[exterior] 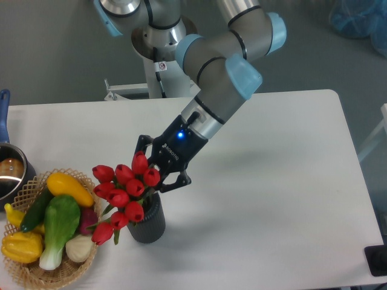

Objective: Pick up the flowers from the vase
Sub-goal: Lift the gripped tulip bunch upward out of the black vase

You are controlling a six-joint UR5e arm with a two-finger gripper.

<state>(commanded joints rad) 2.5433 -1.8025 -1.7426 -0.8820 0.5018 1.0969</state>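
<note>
The flowers (pixel 124 192), a bunch of red tulip buds with green stems, stand in the dark grey ribbed vase (pixel 149 225) at the front left of the white table and lean to the left. My gripper (pixel 148 171) reaches down from the upper right. Its jaws are partly open on either side of the topmost buds. One finger (pixel 141 144) shows above the bunch and the other (pixel 178 180) to its right, just above the vase mouth. The fingertips are partly hidden behind the buds. The stems stay inside the vase.
A woven wicker basket (pixel 60 279) with yellow, green and white vegetables stands just left of the vase, its rim close to the lowest bud. A metal pot (pixel 9 172) with a blue handle (pixel 3 109) sits at the left edge.
</note>
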